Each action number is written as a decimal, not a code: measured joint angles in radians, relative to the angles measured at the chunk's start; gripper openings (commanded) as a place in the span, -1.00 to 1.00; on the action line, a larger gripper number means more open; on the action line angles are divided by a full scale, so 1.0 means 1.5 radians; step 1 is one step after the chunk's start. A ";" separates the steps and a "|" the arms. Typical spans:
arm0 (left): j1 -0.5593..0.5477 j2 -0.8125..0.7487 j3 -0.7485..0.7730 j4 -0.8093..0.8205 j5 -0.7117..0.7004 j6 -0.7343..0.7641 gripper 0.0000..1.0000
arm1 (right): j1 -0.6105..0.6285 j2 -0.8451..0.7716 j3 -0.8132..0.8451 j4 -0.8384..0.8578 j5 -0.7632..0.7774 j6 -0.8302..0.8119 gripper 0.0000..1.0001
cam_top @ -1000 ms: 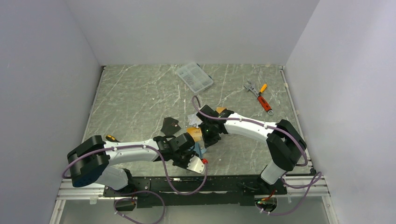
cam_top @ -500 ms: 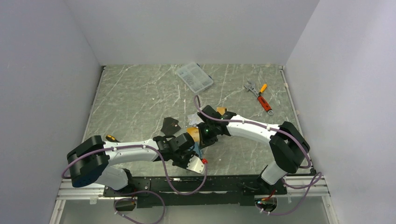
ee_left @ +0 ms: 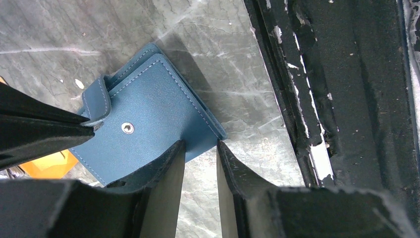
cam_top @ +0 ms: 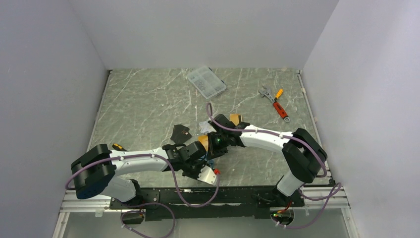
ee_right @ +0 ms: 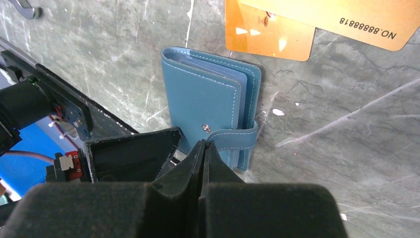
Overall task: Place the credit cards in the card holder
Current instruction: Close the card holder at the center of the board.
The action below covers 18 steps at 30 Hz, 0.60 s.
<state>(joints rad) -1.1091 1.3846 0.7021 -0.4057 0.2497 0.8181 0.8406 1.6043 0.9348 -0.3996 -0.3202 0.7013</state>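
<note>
The card holder (ee_right: pixel 205 99) is held tilted up in the left gripper, its covers slightly parted. It is teal-blue, with pale stitching round its edges. Its snap tab (ee_right: pixel 236 134) curls over the open side but is not fastened, and the metal stud (ee_right: pixel 205 128) sits bare beside it. Just beside one end of the holder lie two orange-gold credit cards (ee_right: pixel 270 34), overlapping, one printed with a number along its edge.

We anchor on the black case (cam_top: pixel 181 132). An orange card (cam_top: pixel 202 140) lies just right of it, by where the left gripper (cam_top: pixel 203 161) and right gripper (cam_top: pixel 215 145) meet. A second orange card (cam_top: pixel 235 118) lies farther right, a clear compartment box (cam_top: pixel 206 82) well behind, and a wrench (cam_top: pixel 265 92) far right-behind.
</note>
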 measured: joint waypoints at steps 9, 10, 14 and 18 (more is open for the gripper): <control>0.000 0.000 0.000 0.000 0.001 0.000 -0.32 | 0.001 0.032 0.000 0.023 0.005 0.024 -1.00; 0.000 0.000 0.000 0.000 0.001 0.000 -0.32 | 0.001 0.034 0.000 0.025 0.005 0.026 -1.00; 0.002 0.000 0.000 -0.001 0.003 0.000 -0.32 | 0.005 0.036 0.000 0.030 0.006 0.032 -1.00; 0.003 0.000 0.000 -0.001 0.005 0.001 -0.33 | 0.011 0.040 0.000 0.032 0.016 0.036 -1.00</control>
<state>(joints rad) -1.1046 1.3846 0.7021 -0.4065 0.2569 0.8188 0.8566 1.6638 0.9348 -0.3511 -0.2962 0.7559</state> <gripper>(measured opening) 0.341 0.008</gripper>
